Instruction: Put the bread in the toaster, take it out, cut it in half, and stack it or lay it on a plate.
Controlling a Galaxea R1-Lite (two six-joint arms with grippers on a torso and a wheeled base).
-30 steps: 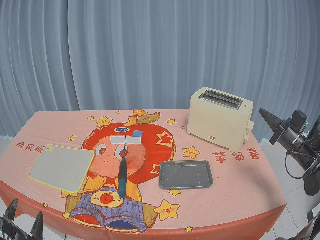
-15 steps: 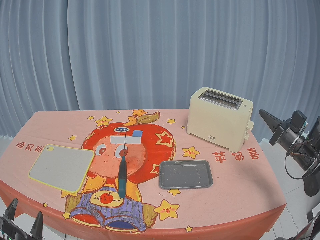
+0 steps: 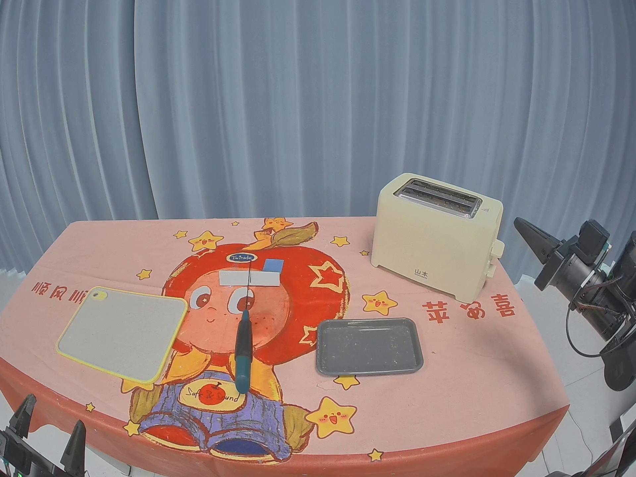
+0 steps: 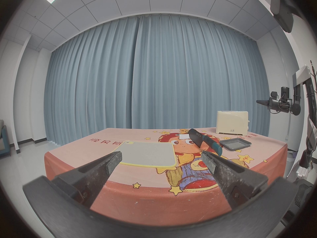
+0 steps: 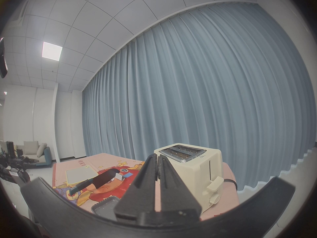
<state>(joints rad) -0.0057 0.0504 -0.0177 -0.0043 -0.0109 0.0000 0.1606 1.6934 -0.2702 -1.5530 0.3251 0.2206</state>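
Note:
A cream two-slot toaster stands at the table's back right, both slots dark. In front of it lies a grey rectangular plate holding nothing. A knife with a teal handle rests mid-table, blade pointing away from me. A grey cutting board with a yellow rim lies on the left. My right gripper is shut and hangs off the table's right side, level with the toaster. My left gripper is open just off the table's front left edge, facing the cutting board.
A cartoon-print pink cloth covers the table. A small white and blue label lies near the knife's tip. A blue curtain hangs behind the table. The cloth's front right area is bare.

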